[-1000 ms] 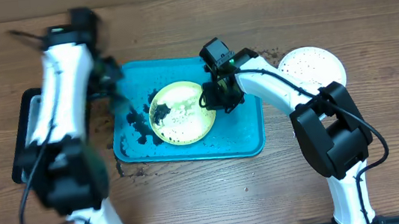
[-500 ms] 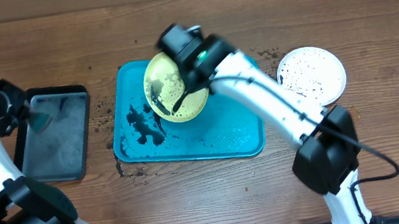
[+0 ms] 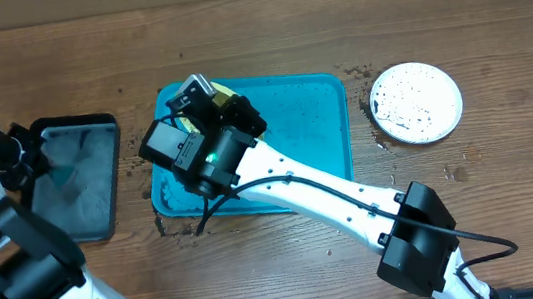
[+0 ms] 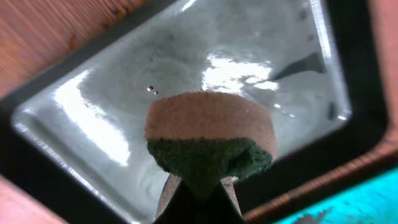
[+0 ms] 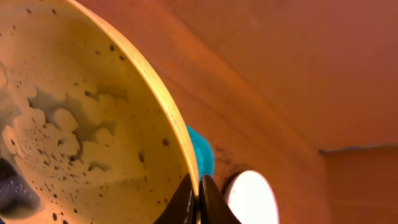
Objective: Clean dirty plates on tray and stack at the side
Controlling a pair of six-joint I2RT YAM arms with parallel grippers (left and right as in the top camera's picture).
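Trays share the wooden table in the overhead view. We see a black tray at the left, its inside grey and cloudy. The teal tray is at the centre, long side running left to right, with dark crumbs on the wood by its lower-left corner. The white plate lies flat and speckled on the table, right of the teal tray and apart from it. The right gripper reaches over the teal tray's left end, and a sliver of the yellow-green plate shows beside it. The left gripper hangs over the black tray with a sponge. From the left wrist we find the fingers pressed onto the sponge, green side toward them and tan side outward, above the black tray's shiny floor. From the right wrist, the fingers pinch the yellow-green plate's rim. The plate is lifted and tipped on edge, its smeared, speckled face toward the camera, its rim sweeping from upper left down to the fingers.
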